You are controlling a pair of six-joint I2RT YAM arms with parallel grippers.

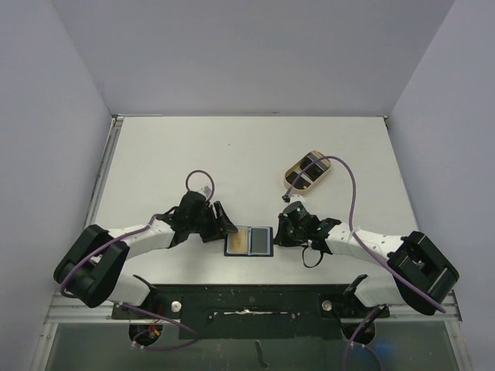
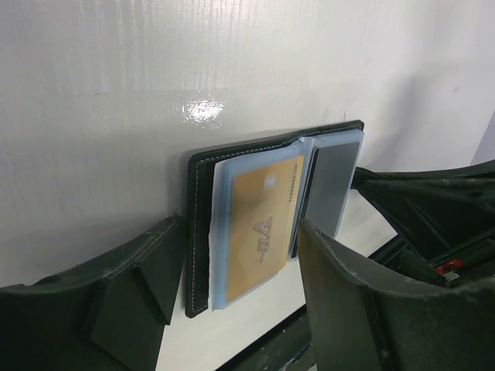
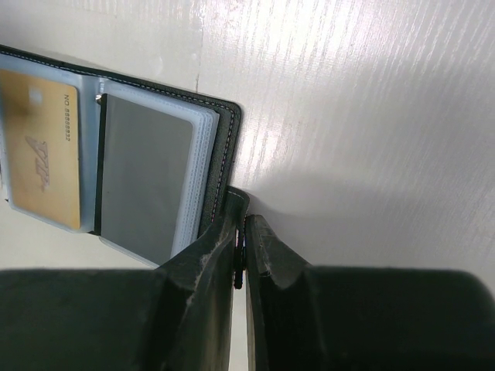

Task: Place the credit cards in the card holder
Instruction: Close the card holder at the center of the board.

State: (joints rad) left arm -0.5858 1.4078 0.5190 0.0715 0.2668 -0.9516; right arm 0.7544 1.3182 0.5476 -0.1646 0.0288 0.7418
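The black card holder (image 1: pixel 249 241) lies open on the table between my grippers. It also shows in the left wrist view (image 2: pixel 199 224) and the right wrist view (image 3: pixel 147 178). A tan-gold credit card (image 1: pixel 240 240) sits at its left bluish panel (image 2: pixel 259 228) (image 3: pixel 42 158); I cannot tell whether it is inside the sleeve. The right panel looks grey. My left gripper (image 1: pixel 226 224) (image 2: pixel 238 263) is open at the holder's left edge, empty. My right gripper (image 1: pixel 285 229) (image 3: pixel 242 220) is shut on the holder's strap tab (image 3: pixel 238 202) at its right edge.
A beige oval tray (image 1: pixel 297 172) stands at the back right with dark flat cards (image 1: pixel 312 165) in it. The table's near edge with the black arm mount (image 1: pixel 247 305) is just in front of the holder. Grey walls enclose the table.
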